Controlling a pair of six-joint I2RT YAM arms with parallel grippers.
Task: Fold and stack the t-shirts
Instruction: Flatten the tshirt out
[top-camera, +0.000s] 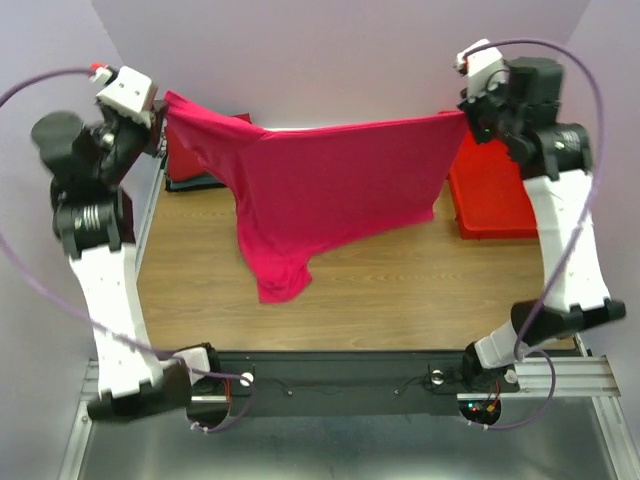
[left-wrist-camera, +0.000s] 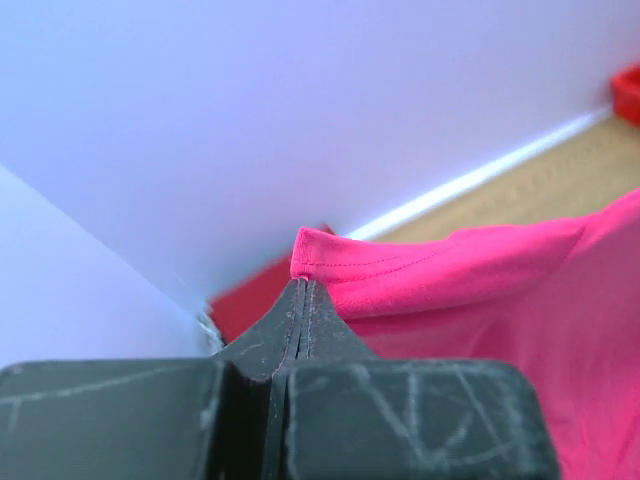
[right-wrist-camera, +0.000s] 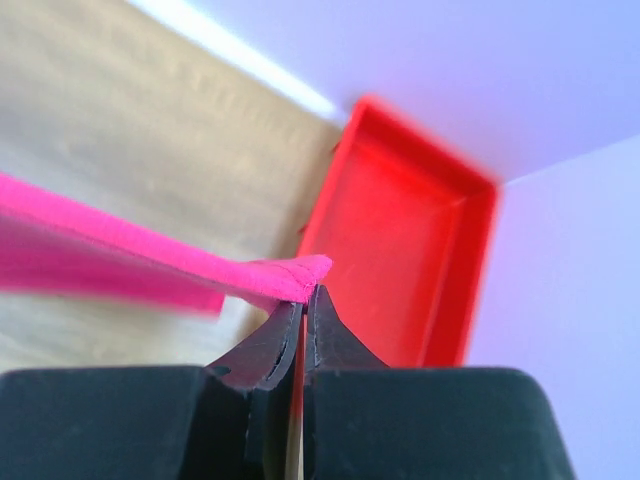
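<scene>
The bright pink-magenta t-shirt (top-camera: 320, 190) hangs stretched in the air between my two grippers, its lower part drooping toward the wooden table (top-camera: 400, 290). My left gripper (top-camera: 160, 115) is shut on the shirt's left hem corner (left-wrist-camera: 330, 260). My right gripper (top-camera: 466, 112) is shut on the right hem corner (right-wrist-camera: 290, 275). A folded dark red shirt on a dark one (top-camera: 195, 175) lies at the far left behind the hanging shirt, and shows as a red patch in the left wrist view (left-wrist-camera: 250, 300). The green shirt is hidden.
A red plastic bin (top-camera: 490, 195) stands at the table's right, below my right gripper; it looks empty in the right wrist view (right-wrist-camera: 400, 250). Pale walls close the back and both sides.
</scene>
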